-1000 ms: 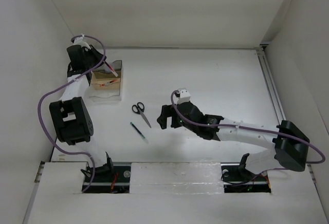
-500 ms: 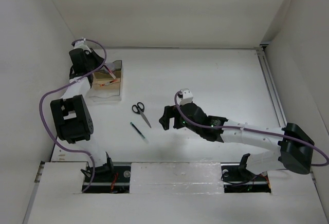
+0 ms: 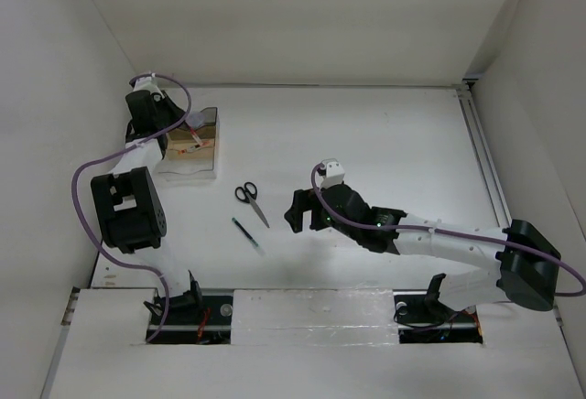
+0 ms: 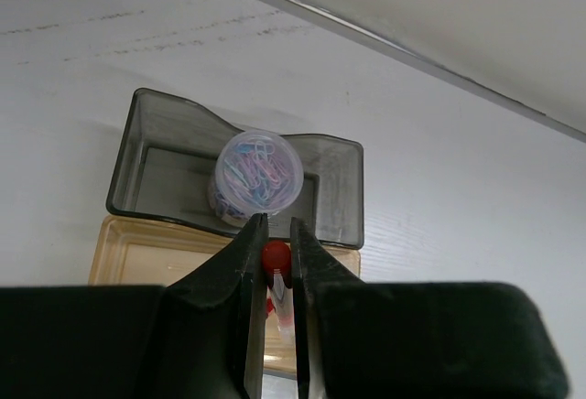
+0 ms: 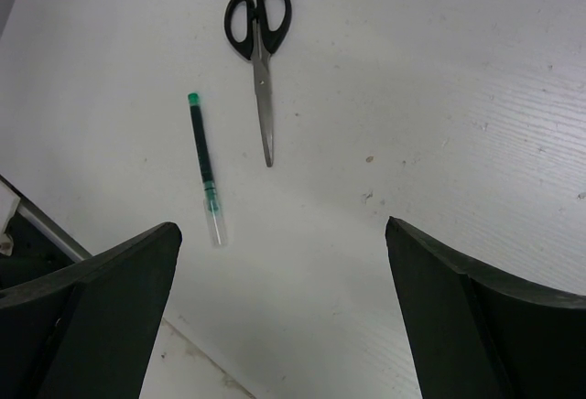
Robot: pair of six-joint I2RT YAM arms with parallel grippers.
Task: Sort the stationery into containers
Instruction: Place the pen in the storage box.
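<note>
The left gripper (image 4: 276, 231) was closed narrowly on the red pen (image 4: 276, 256), held over the amber box (image 4: 137, 254) at ten o'clock on the table (image 5: 439, 70). The clip-filled cylinder (image 4: 258, 172) was already stood in the smoky grey tray (image 4: 341, 188), just beside the box at its twelve o'clock. The right gripper (image 5: 282, 234) was spread wide and empty above the table. The scissors (image 5: 261, 42) lay at its nine o'clock and the dark pen (image 5: 203, 156) at eight, both unsorted. About half the task was judged done. The red pen was not yet released, and two items were left to be fetched.
</note>
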